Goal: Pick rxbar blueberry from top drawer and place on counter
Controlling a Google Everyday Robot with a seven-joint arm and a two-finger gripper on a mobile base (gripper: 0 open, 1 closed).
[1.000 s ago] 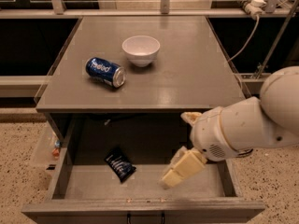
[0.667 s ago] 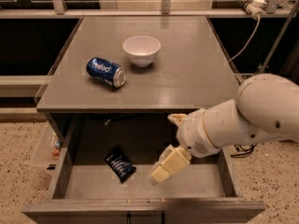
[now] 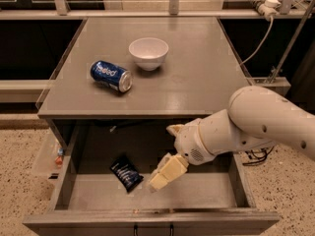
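Gripper (image 3: 163,157) has shifted left, now just right of rxbar blueberry (image 3: 126,172); jaws spread, holding nothing. Bar flat on top drawer (image 3: 147,215) floor, left of centre, lettering unreadable. Counter (image 3: 197,82): blue can (image 3: 110,75) on its side, script illegible; white bowl (image 3: 148,53).

So the worktop (image 3: 197,82) is a plain grey square top with a bit of sheen. Two things on it: a blue soda can (image 3: 110,76) lying on its side toward the left, and a white bowl (image 3: 148,52) upright just behind-right of it, close but not touching. The pincer (image 3: 163,156) hangs below the front edge, fingers spread, inside the open drawer (image 3: 206,193).
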